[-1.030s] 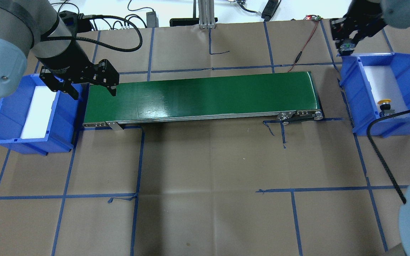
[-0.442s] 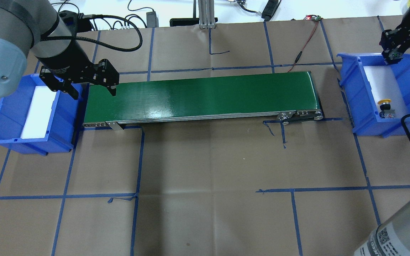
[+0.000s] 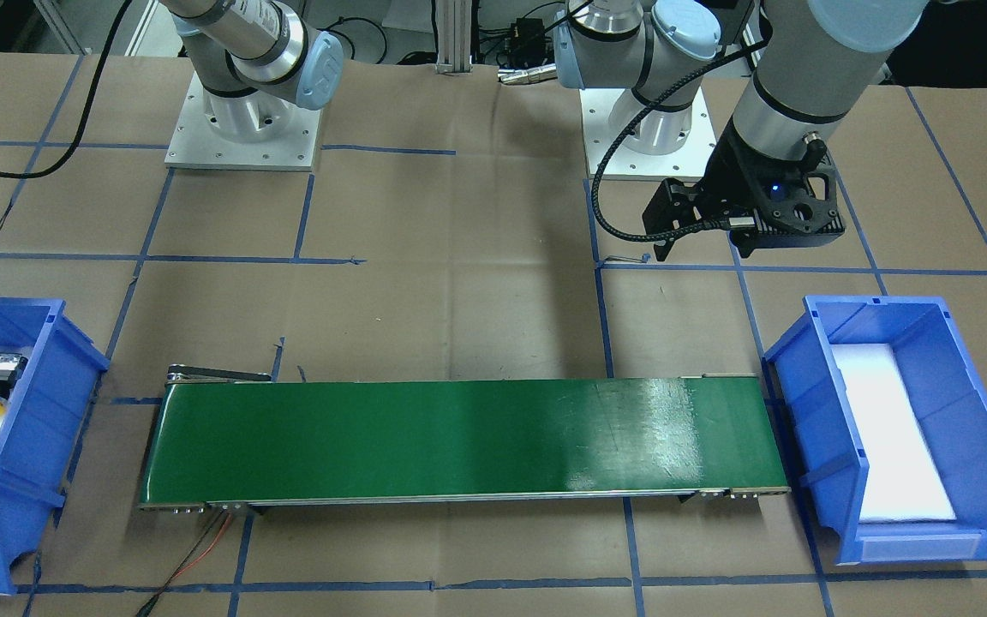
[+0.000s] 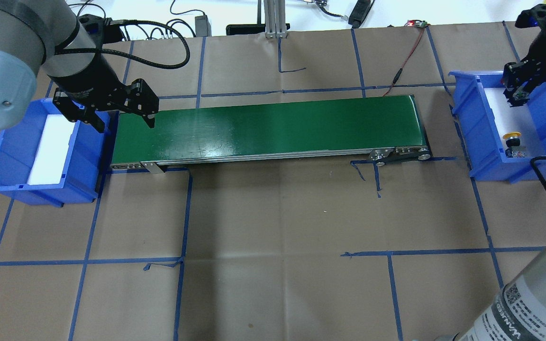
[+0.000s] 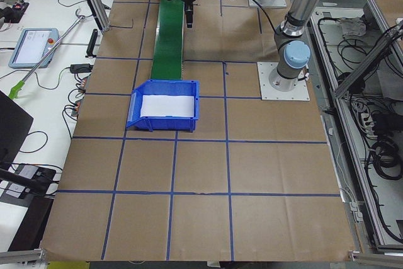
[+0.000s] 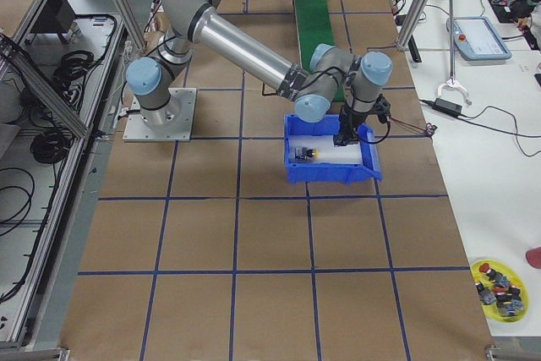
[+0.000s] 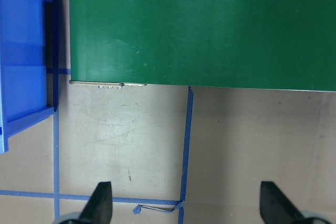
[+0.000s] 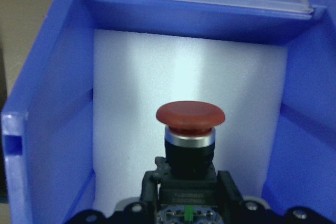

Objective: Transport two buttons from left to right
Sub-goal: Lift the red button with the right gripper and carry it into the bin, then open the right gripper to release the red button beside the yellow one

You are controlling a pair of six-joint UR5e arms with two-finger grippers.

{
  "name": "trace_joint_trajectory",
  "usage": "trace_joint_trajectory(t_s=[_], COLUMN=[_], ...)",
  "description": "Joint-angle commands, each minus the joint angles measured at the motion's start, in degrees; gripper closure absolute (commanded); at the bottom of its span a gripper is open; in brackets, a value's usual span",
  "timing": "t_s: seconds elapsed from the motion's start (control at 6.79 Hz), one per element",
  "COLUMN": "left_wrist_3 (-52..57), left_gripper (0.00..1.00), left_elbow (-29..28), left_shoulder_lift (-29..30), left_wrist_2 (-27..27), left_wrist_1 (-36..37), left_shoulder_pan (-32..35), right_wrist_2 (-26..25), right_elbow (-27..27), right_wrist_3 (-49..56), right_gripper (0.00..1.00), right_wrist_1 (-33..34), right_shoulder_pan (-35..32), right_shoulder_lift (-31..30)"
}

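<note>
Holding red button (image 8: 190, 116) by its body, R tool (image 4: 515, 93) is clamped on it over R bin (image 4: 462, 118). Yellow button (image 4: 511, 137) lies in same bin, 6 o'clock of tool (overhead). L tool (image 4: 124, 122) spread wide, nothing gripped, at belt (image 4: 273, 128) 9 o'clock end.

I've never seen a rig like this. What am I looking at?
Two robot arms work at a table, each ending in two-finger jaws. Two cameras look down on the table, two look along it from its ends, and one rides each wrist. A green conveyor belt lies between two blue bins. The left bin shows only a white liner. The right bin holds a yellow button. The right arm holds a red button in its jaws over that bin. The left arm has open, empty jaws.
</note>
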State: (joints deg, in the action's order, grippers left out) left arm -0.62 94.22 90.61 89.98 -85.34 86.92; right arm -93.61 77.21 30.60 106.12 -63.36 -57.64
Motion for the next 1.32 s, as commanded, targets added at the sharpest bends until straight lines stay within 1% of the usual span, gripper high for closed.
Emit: trace_joint_trajectory(t_s=[0.0,0.29,0.44,0.59,0.74,1.18], left_wrist_3=[0.0,0.0,0.0,0.0,0.0,0.0], left_gripper=[0.00,0.00,0.00,0.00,0.00,0.00], left_elbow=[0.0,0.0,0.0,0.0,0.0,0.0], left_shoulder_lift=[0.1,0.0,0.1,0.1,0.0,0.1], left_wrist_2=[-0.1,-0.1,-0.1,-0.1,-0.1,-0.1], left_wrist_1=[0.0,0.0,0.0,0.0,0.0,0.0], left_shoulder_pan=[0.0,0.0,0.0,0.0,0.0,0.0], right_wrist_2=[-0.1,0.0,0.1,0.4,0.9,0.2], right_elbow=[2.3,2.3,2.0,2.1,2.3,1.2], right_wrist_3=[-0.1,-0.5,-0.5,-0.2,-0.1,-0.8], right_gripper=[0.94,0.92,0.85,0.34,0.01,0.00], right_wrist_1=[0.3,0.6,0.6,3.4,6.3,5.8], right_shoulder_pan=[0.2,0.2,0.2,0.2,0.1,-0.1], right_shoulder_lift=[1.4,2.7,2.9,3.0,3.1,1.7])
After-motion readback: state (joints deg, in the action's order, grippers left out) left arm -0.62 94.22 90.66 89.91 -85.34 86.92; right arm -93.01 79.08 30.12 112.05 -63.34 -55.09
